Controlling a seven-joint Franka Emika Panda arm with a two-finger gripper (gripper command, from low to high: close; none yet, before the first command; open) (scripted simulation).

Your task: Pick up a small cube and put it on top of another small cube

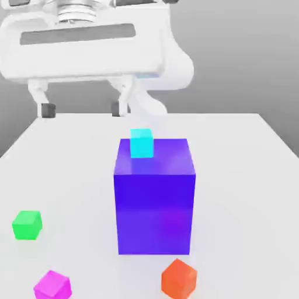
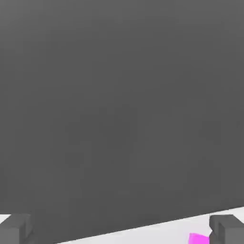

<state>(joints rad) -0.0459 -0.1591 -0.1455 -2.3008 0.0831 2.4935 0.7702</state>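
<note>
Four small cubes and one big block in front of you, so going from the exterior view's left: the green cube (image 1: 27, 226) sits on the table (image 1: 233, 140), well apart from the block, and you can leave it be for now imo. Next along is your pickup, the magenta cube (image 1: 52, 286), on the table toward the front edge of that view. Your gripper (image 1: 83, 110) hangs high above the table, jaws spread wide with nothing between them, and the magenta cube lies well below it and closer to the exterior camera, roughly in line with the finger on that view's left. In the hand view it's peeking out right beside one fingertip, so you're not centred over it. Then comes the blue-violet block (image 1: 154, 213) with the cyan cube (image 1: 142, 146) on top, and last the orange cube (image 1: 178, 280) on the table in front. I'd call this the approach, pre-grasp. Next you probably want to shift toward the magenta one, square up to its faces, then drop straight down. Can't tell which cube it gets stacked on, tbh.
</note>
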